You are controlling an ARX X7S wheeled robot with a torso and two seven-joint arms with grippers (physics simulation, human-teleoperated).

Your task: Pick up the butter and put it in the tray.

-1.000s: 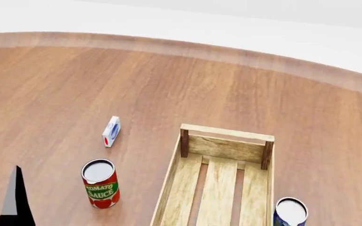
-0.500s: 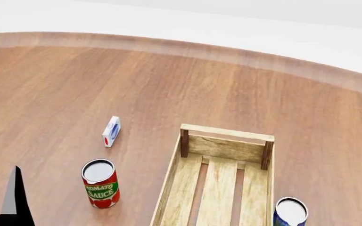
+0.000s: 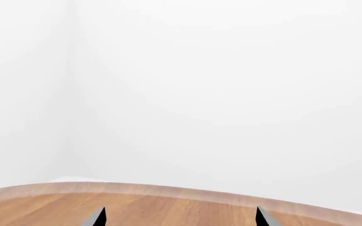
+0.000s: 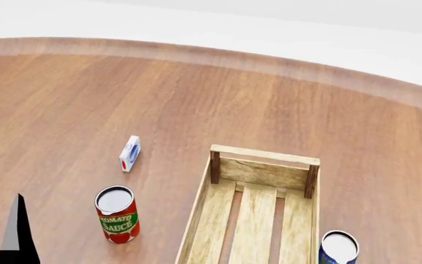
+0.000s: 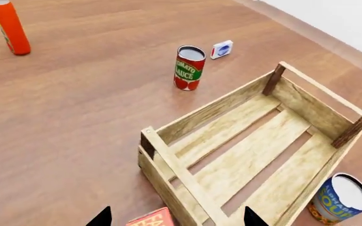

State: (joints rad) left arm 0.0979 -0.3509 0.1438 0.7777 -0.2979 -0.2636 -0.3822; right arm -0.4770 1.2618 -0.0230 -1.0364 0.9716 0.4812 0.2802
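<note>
Butter (image 5: 151, 219): only a red corner shows at the right wrist frame's edge, on the table (image 4: 196, 99) just outside the tray (image 5: 250, 155) near one corner post; the head view misses it entirely. Right gripper (image 5: 176, 220) has tips spread wide, empty, butter between them; judged best to descend straight, close across the carton's narrow width, and lift clear of the tray wall. Left gripper (image 3: 179, 219) also open, empty; carton orientation cannot be read.

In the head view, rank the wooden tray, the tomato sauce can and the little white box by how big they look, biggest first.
1. The tray, largest even though the frame cuts it off.
2. The tomato sauce can.
3. The small white box, smallest; it sits farther from the camera, which shrinks it somewhat.
</note>
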